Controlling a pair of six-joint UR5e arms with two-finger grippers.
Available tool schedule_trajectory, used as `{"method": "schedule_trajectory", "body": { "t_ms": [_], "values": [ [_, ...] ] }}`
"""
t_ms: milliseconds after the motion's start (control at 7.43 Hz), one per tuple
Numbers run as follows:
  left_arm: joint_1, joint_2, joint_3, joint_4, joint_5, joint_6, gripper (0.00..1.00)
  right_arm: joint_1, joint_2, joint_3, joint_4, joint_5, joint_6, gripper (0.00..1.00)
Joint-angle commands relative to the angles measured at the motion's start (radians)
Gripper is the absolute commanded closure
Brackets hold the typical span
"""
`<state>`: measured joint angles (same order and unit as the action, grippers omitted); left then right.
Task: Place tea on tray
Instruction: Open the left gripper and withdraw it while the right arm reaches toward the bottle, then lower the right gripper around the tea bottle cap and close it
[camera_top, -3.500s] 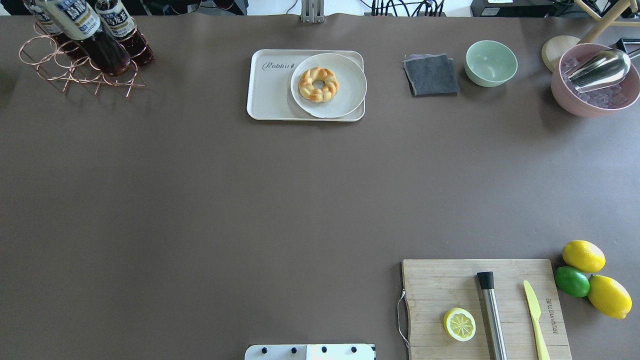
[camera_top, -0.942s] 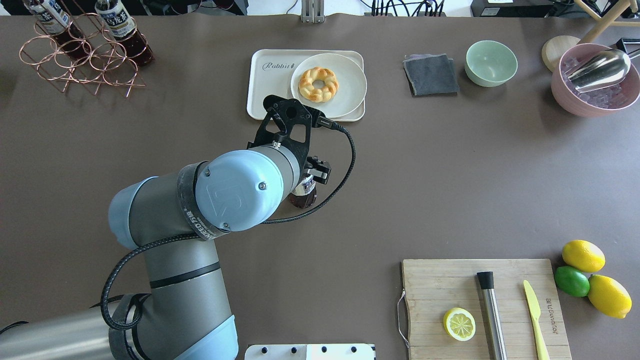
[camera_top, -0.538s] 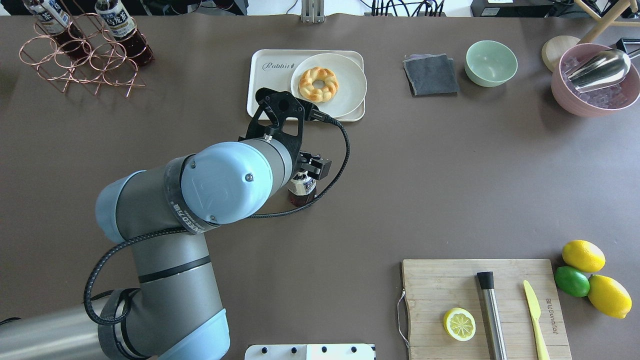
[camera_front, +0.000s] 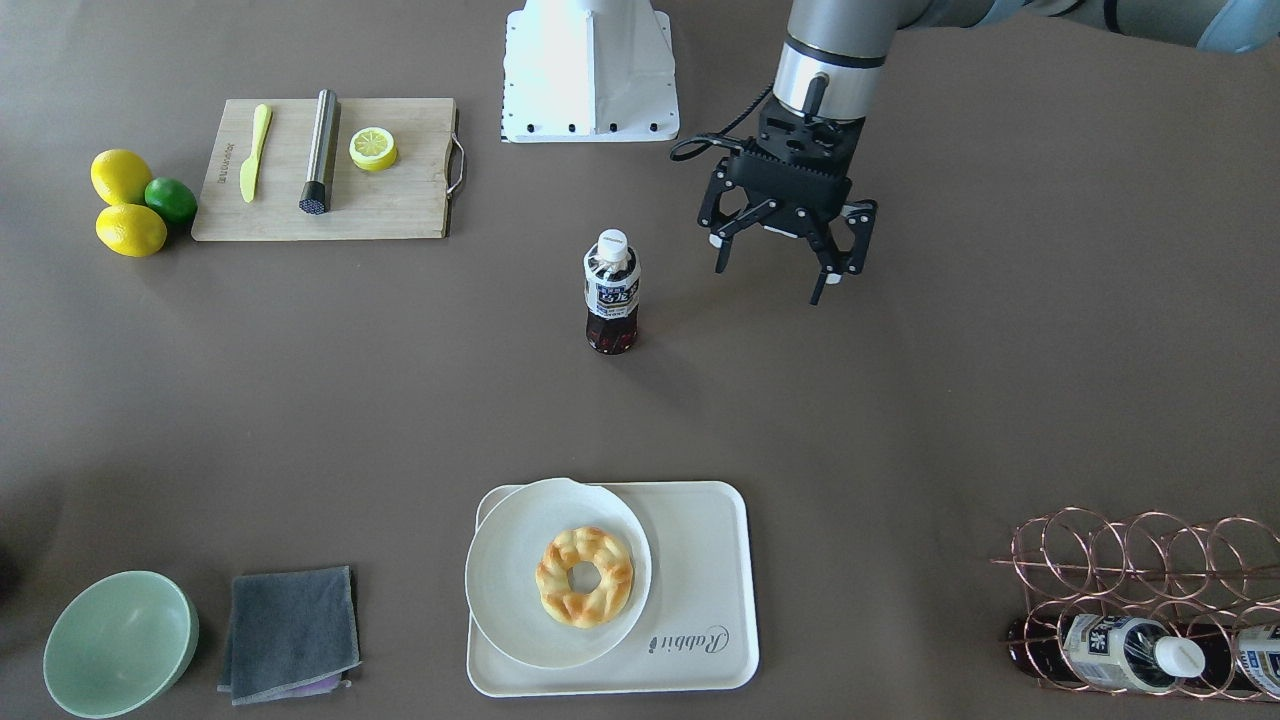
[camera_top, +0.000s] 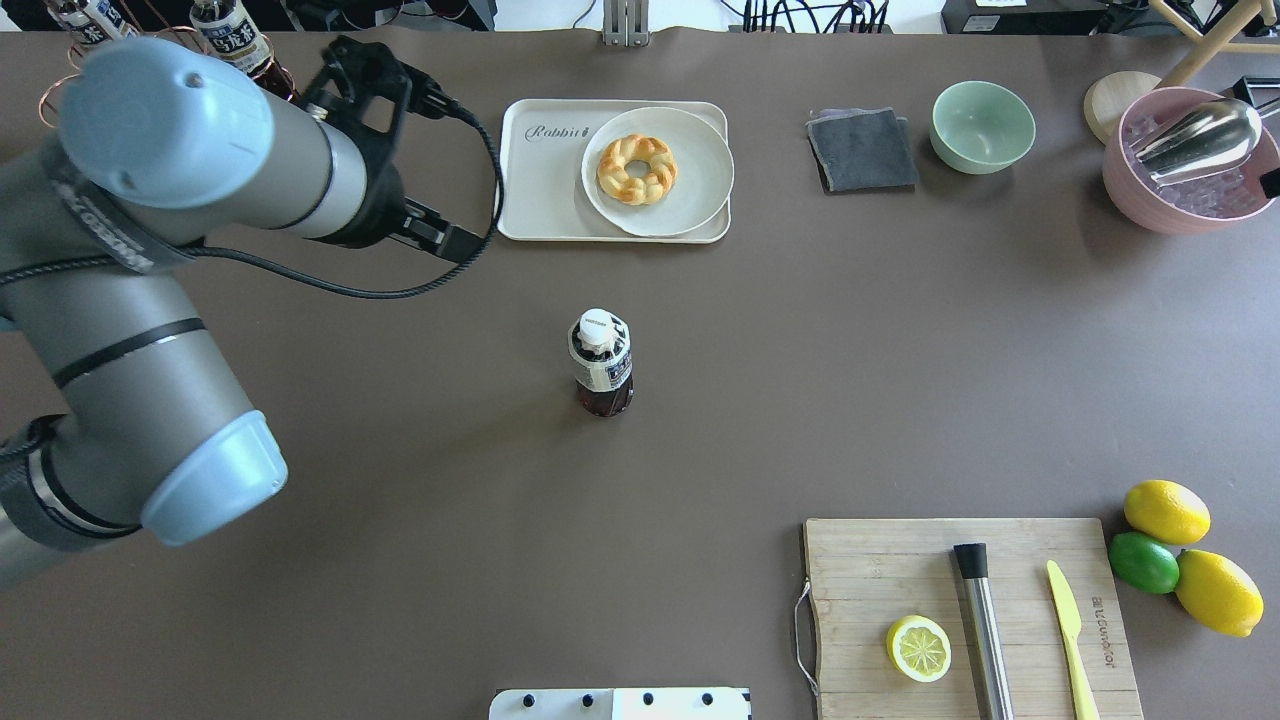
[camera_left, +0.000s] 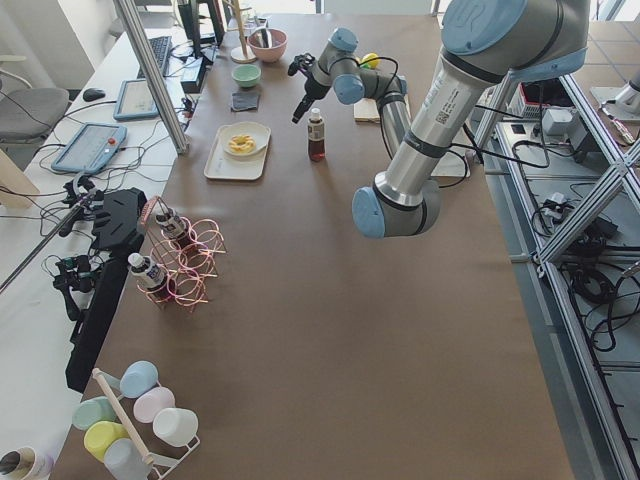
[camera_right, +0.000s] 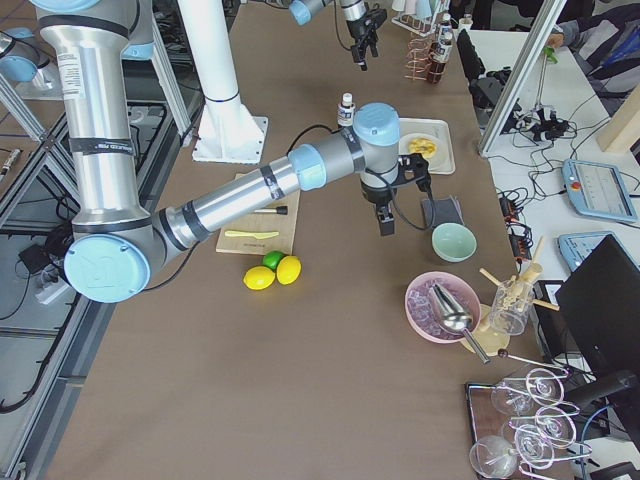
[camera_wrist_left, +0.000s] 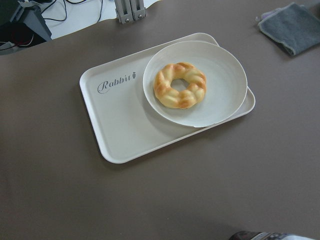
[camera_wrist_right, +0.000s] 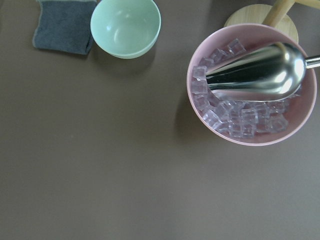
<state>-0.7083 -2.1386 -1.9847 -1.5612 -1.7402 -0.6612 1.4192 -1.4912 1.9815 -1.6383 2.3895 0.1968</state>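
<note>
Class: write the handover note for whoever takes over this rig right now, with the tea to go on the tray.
Left gripper: jaws open, empty, apart from the tea.
Right gripper: jaws open, empty.
Tea: upright on the table, not on the tray; the tray's plate holds a pastry.
Done: tea taken from the rack and stood on the table.
Left: grasp the tea, set it on the tray's free part.

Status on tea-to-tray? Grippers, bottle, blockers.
Left gripper open, empty, apart from tea; right gripper open, empty. Tea upright on table, short of tray. Plate with doughnut covers half the tray; lettered half bare.
</note>
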Motion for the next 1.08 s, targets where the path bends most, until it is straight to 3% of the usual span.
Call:
{"method": "schedule_trajectory", "body": {
  "t_ms": [0, 269, 404, 538, 808, 942],
  "values": [
    [-0.228, 0.228, -0.037, -0.069, -0.25, 0.272, 0.02, -0.213, 0.167, 0.059, -0.002, -0.067, 0.415, 0.0],
    [-0.438, 0.449, 0.018, -0.276, -0.416, 0.458, 0.02, -0.456, 0.378, 0.054, -0.008, -0.227, 0.74, 0.0],
    [-0.483, 0.451, 0.073, -0.298, -0.474, 0.501, 0.02, -0.562, 0.452, 0.048, -0.014, -0.307, 0.867, 0.0],
    [-0.491, 0.451, 0.087, -0.298, -0.475, 0.514, 0.02, -0.662, 0.533, 0.002, -0.018, -0.39, 0.938, 0.0],
    [-0.494, 0.453, 0.09, -0.295, -0.467, 0.512, 0.02, -0.765, 0.835, -0.18, -0.211, -0.481, 0.987, 0.0],
    [-0.499, 0.459, 0.09, -0.295, -0.466, 0.514, 0.02, -0.807, 0.854, -0.209, -0.215, -0.531, 0.984, 0.0]
  ]
}}
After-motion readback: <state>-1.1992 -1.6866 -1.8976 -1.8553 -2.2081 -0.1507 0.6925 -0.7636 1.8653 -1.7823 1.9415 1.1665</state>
